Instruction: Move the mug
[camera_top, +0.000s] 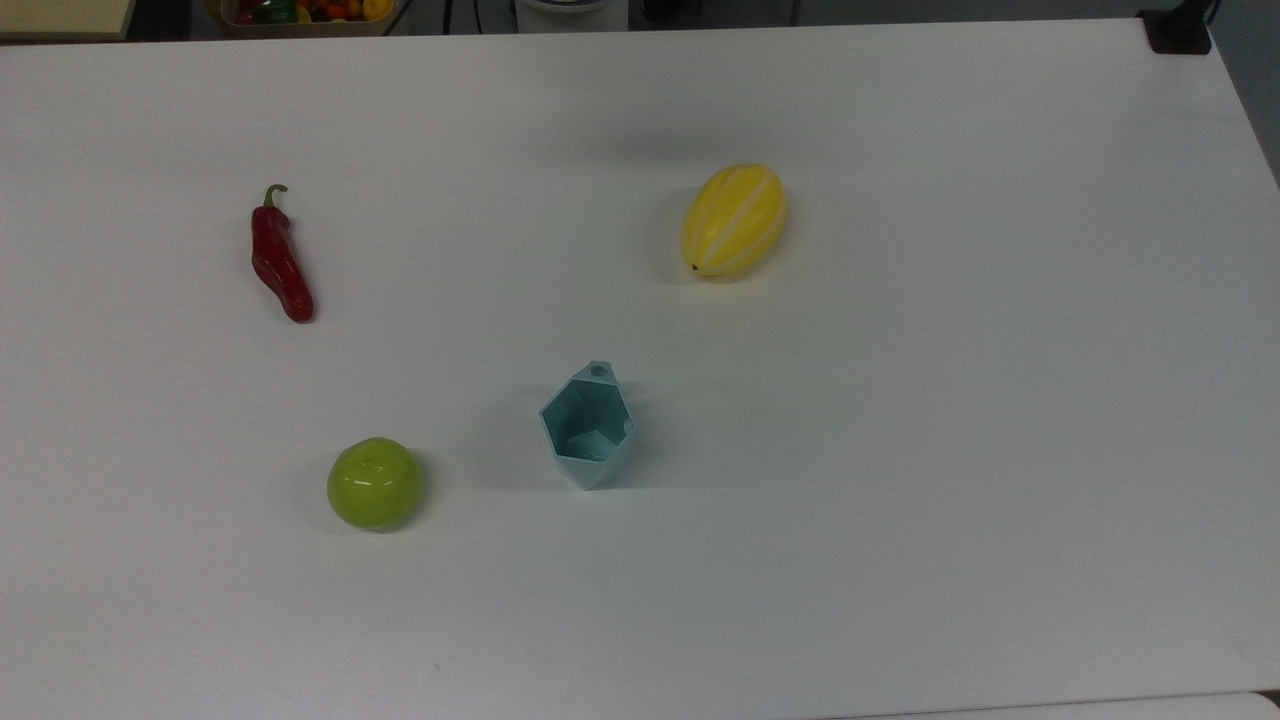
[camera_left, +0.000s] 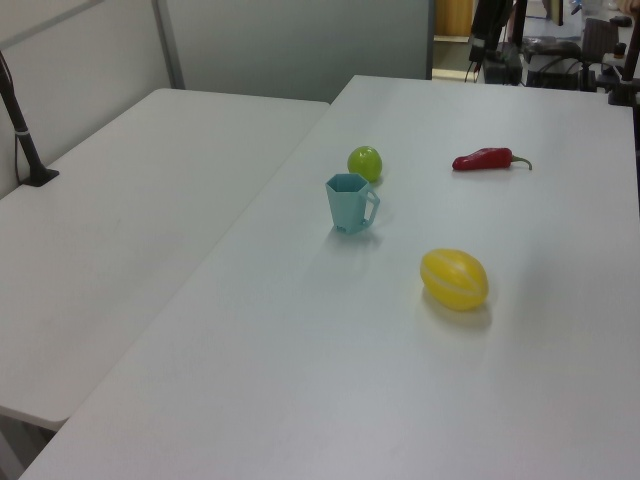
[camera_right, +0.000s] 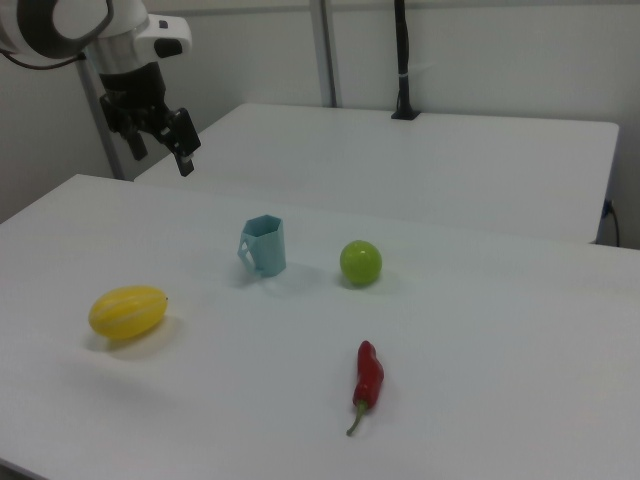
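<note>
Nearest in the right view lay a red chilli (camera_right: 368, 380), then a green apple (camera_right: 360, 262) and the mug (camera_right: 264, 245), upright on the white worktop (camera_right: 480, 340) with its handle toward the right view's left. Farther back, the gripper (camera_right: 160, 140) hung high and well apart from the mug, its fingers (camera_right: 186, 141) spread and holding nothing. The approach seemed barely begun; next it would need to descend over the rim.
</note>
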